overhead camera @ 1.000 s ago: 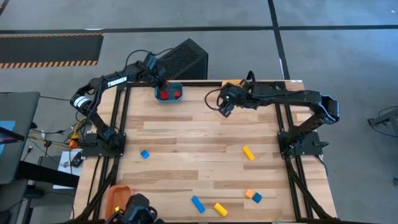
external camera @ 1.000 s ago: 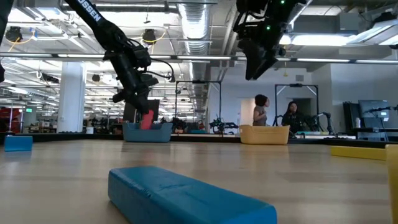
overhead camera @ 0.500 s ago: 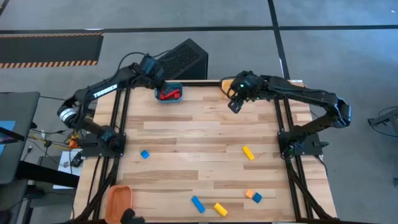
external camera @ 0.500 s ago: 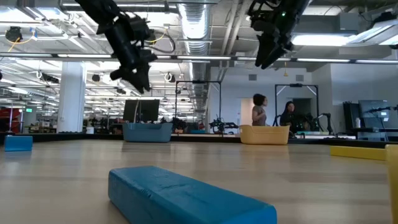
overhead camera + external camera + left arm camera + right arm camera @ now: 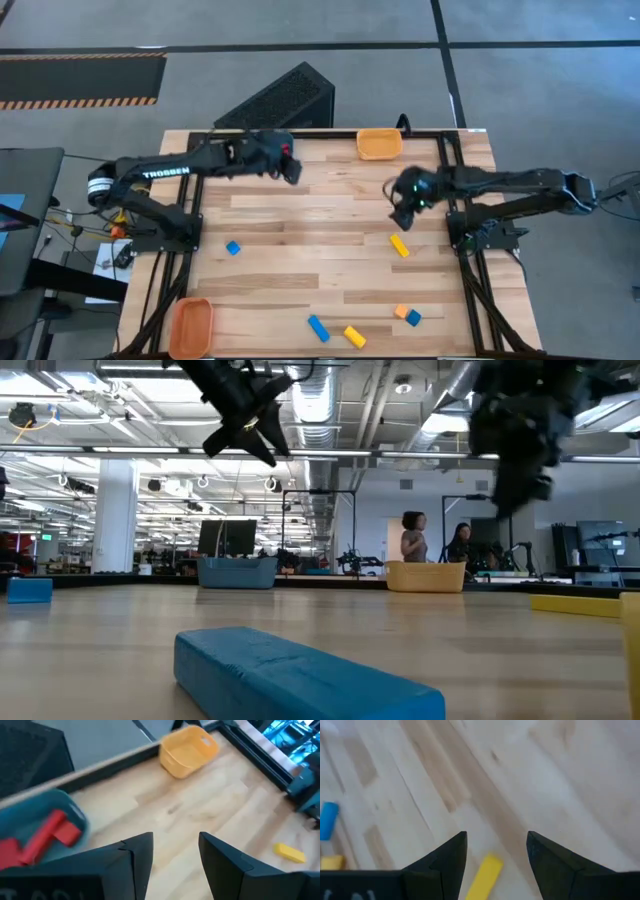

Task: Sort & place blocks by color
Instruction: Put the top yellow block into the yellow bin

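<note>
My left gripper [image 5: 175,842] is open and empty. It hangs high over the far part of the table [image 5: 292,172], just past the blue bin [image 5: 47,817]. That bin holds red blocks [image 5: 42,837]. My right gripper [image 5: 497,840] is also open and empty, in the air right of centre [image 5: 400,208]. It is above and slightly beyond a yellow bar [image 5: 484,877] that lies flat on the wood [image 5: 399,245]. Loose blocks lie flat nearer me: a blue cube [image 5: 233,248], a blue bar [image 5: 318,327], a yellow bar [image 5: 354,336], and an orange cube [image 5: 401,312] touching a blue cube [image 5: 413,318].
A yellow bin [image 5: 379,143] stands at the far edge and an orange bin [image 5: 192,325] at the near left corner. The black arm frames run along both table sides. The middle planks [image 5: 320,230] are bare wood. People stand in the room beyond the table [image 5: 412,540].
The left gripper rose from the blue bin, where a red block stayed behind, and swung toward the table's middle. The right gripper moved from beside the yellow bin toward the near and right edges, ending over the yellow bar.
</note>
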Robot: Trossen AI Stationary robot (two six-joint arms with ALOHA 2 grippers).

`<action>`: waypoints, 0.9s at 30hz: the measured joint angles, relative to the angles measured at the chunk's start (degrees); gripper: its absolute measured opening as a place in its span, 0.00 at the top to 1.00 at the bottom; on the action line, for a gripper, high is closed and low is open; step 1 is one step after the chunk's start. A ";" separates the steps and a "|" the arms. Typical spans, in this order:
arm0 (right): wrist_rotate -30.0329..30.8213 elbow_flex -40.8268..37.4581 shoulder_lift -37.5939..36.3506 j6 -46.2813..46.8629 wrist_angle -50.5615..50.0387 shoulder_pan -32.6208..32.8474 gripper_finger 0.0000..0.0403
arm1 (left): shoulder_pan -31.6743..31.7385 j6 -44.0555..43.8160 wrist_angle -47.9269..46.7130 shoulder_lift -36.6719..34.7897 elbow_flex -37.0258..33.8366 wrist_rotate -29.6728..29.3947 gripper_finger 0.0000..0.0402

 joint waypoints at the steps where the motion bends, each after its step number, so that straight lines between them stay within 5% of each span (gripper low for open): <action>1: 1.31 -1.83 -0.48 2.20 0.84 1.56 0.44 | -1.90 -1.89 -0.47 0.16 -0.02 -0.99 0.64; 13: 12.74 -9.23 4.19 12.30 2.49 15.02 0.44 | -20.22 -19.71 -1.58 1.29 -0.02 -9.61 0.64; 22: 13.76 -9.26 9.76 23.47 7.19 20.45 0.44 | -21.54 -11.70 3.75 1.29 -0.02 -10.77 0.64; 27: 12.72 -9.25 11.01 25.39 11.05 19.33 0.44 | -21.66 -0.56 11.75 1.29 -0.02 -5.30 0.64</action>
